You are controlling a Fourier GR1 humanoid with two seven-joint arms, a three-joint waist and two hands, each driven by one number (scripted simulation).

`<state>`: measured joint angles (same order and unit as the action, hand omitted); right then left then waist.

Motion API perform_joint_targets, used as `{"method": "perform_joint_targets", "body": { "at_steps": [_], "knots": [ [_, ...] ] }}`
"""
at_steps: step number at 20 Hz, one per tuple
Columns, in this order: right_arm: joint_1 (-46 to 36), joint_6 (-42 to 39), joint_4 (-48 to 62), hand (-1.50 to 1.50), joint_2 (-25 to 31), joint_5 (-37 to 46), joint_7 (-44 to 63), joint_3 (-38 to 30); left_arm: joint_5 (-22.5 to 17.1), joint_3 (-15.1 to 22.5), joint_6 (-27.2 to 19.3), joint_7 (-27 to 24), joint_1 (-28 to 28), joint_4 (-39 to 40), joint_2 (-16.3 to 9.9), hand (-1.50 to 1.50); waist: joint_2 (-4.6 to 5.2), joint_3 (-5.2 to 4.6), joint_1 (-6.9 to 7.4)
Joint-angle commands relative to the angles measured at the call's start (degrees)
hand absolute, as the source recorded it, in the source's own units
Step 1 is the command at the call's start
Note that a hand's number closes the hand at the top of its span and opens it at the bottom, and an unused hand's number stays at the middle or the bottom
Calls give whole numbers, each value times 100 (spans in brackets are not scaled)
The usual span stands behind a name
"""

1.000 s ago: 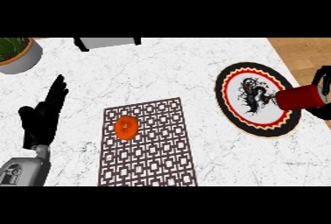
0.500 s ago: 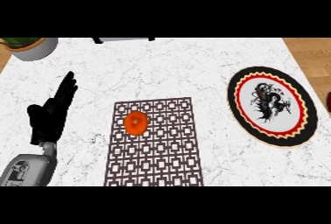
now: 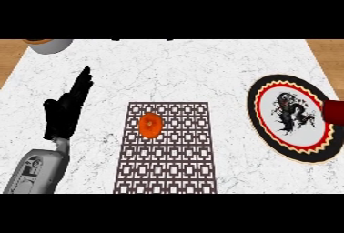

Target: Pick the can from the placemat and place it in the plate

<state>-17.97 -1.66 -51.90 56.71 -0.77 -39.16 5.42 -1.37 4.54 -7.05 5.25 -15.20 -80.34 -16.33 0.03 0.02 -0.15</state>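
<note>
At the plate's (image 3: 267,132) right rim, at the view's right edge, a dark red can (image 3: 334,111) is showing, no right hand visible; well apart across the marble surface (image 3: 201,68), the left hand (image 3: 64,113) is resting with fingers (image 3: 82,82) straight, holding nothing, beside the placemat (image 3: 168,168) carrying an orange object (image 3: 150,125).

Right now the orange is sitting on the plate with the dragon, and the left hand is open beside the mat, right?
Not quite. The head view shows the orange on the patterned placemat, not on the dragon plate. The left hand is indeed open beside the mat.
</note>
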Motion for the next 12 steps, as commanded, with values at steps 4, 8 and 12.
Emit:
{"method": "perform_joint_targets", "body": {
  "at_steps": [4, 8, 12],
  "knots": [
    [-396, 311, -28, 150, -861, 834, 601, 388, 101, -68, 169, -182, 278, -125, 12, 0, 6, -1, 89],
    [-496, 895, -195, 150, -1014, 1731, 1170, 868, 352, 71, -49, -344, 234, 125, 239, 0, 6, -3, 81],
    [-736, 809, 593, 150, -1711, 1851, 1620, 935, -39, -199, 386, 71, 128, -214, -43, 0, 11, 2, 139]
  ]
}}
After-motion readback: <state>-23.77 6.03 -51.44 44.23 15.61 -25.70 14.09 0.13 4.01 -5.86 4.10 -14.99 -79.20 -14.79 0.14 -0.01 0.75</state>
